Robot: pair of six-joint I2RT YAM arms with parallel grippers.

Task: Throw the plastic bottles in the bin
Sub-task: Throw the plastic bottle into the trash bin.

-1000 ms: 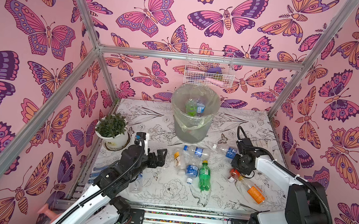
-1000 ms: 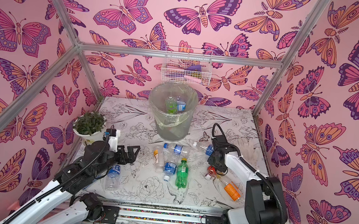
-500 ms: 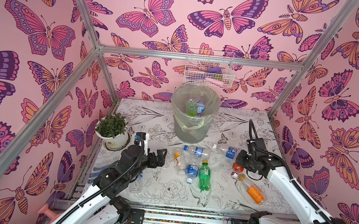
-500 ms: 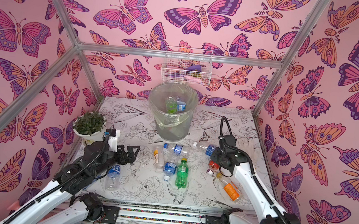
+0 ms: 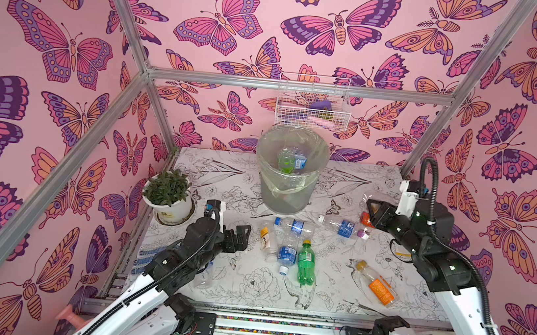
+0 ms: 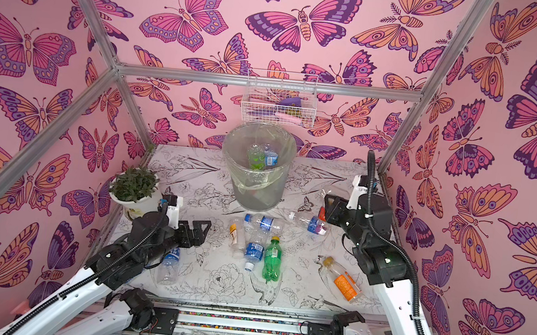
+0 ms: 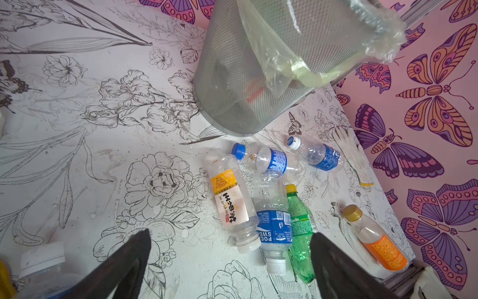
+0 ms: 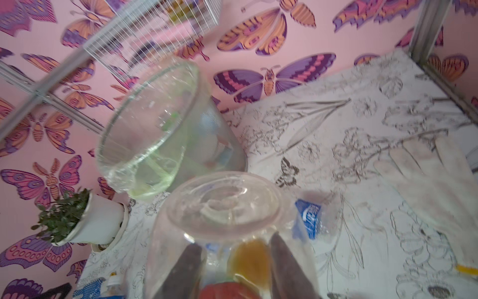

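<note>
In both top views the bin stands at the back of the table, with a green and a blue-label bottle inside it. More plastic bottles lie on the table in front of the bin. The left gripper hangs low beside them, its fingers wide apart and holding nothing. The right gripper is off the table, to the side of the bin, squeezing a clear bottle with a red label. In the left wrist view the two black fingers stand far apart. A yellow-label bottle, a blue-label one and a green one lie just past them, near the bin. In the right wrist view the fingers press on both sides of the clear bottle. Its round bottom points toward the bin. A white glove lies on the table.
</note>
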